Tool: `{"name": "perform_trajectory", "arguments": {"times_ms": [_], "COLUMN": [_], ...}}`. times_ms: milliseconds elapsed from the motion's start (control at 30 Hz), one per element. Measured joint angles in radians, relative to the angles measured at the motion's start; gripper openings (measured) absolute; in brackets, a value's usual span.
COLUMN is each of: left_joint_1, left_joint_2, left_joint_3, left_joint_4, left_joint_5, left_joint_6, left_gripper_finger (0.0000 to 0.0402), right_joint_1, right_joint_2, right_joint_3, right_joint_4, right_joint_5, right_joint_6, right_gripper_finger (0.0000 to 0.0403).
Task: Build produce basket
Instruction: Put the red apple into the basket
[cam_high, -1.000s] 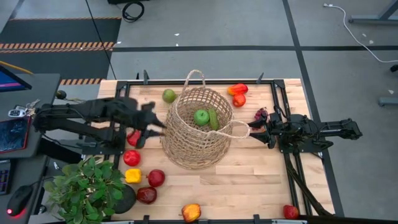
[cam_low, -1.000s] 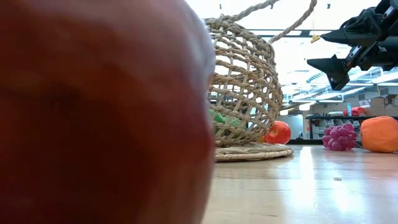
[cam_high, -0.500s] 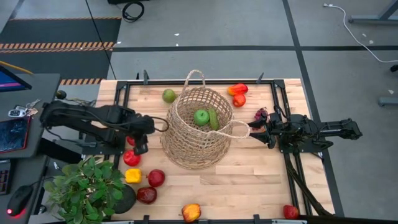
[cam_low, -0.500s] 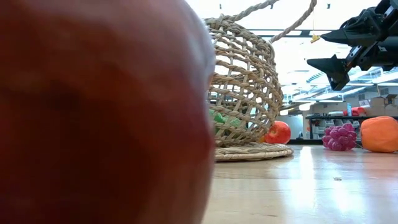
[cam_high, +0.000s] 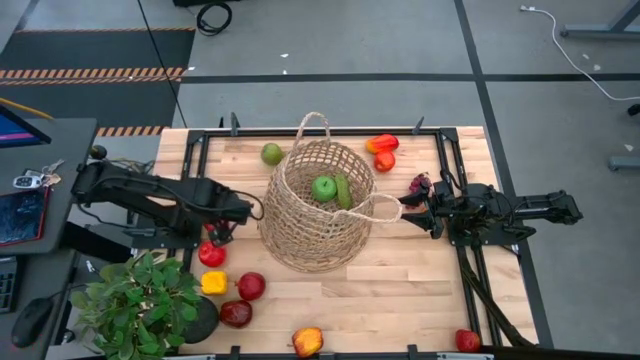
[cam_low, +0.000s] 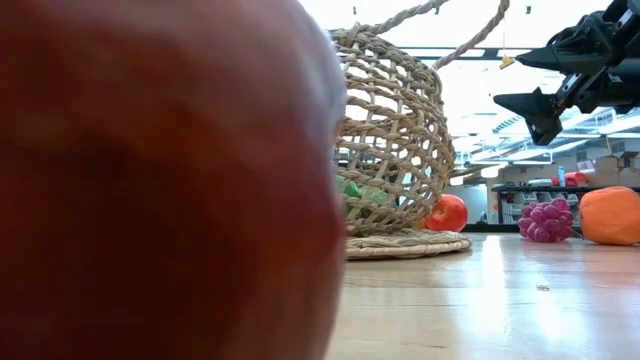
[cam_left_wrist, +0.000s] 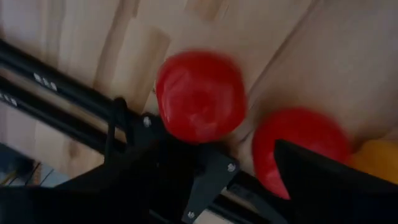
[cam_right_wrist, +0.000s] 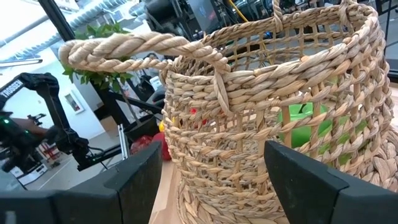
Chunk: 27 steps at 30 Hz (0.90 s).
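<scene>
At centre frame of the high view, the wicker basket (cam_high: 318, 205) stands upright on the tabletop (cam_high: 400, 280), its mouth facing up, and a green apple (cam_high: 324, 187) and a second, longer green item (cam_high: 344, 192) lie against its inner wall. From the right edge, the right pincer (cam_high: 408, 211) meets the basket's loop handle (cam_high: 372, 208); the right wrist view shows the rope handle (cam_right_wrist: 137, 45) lying across the gap between the two spread fingers (cam_right_wrist: 140, 180), just above them. Whether the fingers grip it cannot be told; the placement suggests the arm is steadying the basket so that the other arm can load it.

At left of the high view, the left pincer (cam_high: 222, 232) hangs over loose produce. In its wrist view the fingers stand apart around nothing, with a red round fruit (cam_left_wrist: 200, 96) at the tip of one finger, beside a yellow piece, and a second red fruit (cam_left_wrist: 300, 146) between the fingers, farther off. The released pose suggests a pick is being lined up.

Remaining produce is scattered: a green fruit (cam_high: 272, 154) and an orange-red pair (cam_high: 382, 145) at upper centre, a grape bunch (cam_high: 420, 184) at right, and red pieces (cam_high: 250, 286) at lower left near a potted plant (cam_high: 140, 305). Most of the task appears still undone.
</scene>
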Motion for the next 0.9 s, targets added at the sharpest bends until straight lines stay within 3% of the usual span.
{"name": "perform_trajectory", "arguments": {"times_ms": [267, 600, 900], "left_joint_1": [0.041, 0.041, 0.055], "left_joint_2": [0.0, -0.001, 0.0], "left_joint_3": [-0.098, -0.102, -0.215], "left_joint_4": [0.042, 0.105, 0.206], "left_joint_5": [0.004, 0.003, -0.056], "left_joint_6": [0.007, 0.041, 0.059], "left_gripper_finger": [0.0377, 0.0379, 0.0379], "right_joint_1": [0.0, 0.0, 0.0], "right_joint_2": [0.0, 0.0, 0.0], "right_joint_3": [0.0, 0.0, 0.0], "right_joint_4": [-0.001, -0.001, -0.001], "right_joint_5": [0.0, 0.0, 0.0], "right_joint_6": [0.0, 0.0, 0.0], "right_gripper_finger": [0.0284, 0.0284, 0.0284]}}
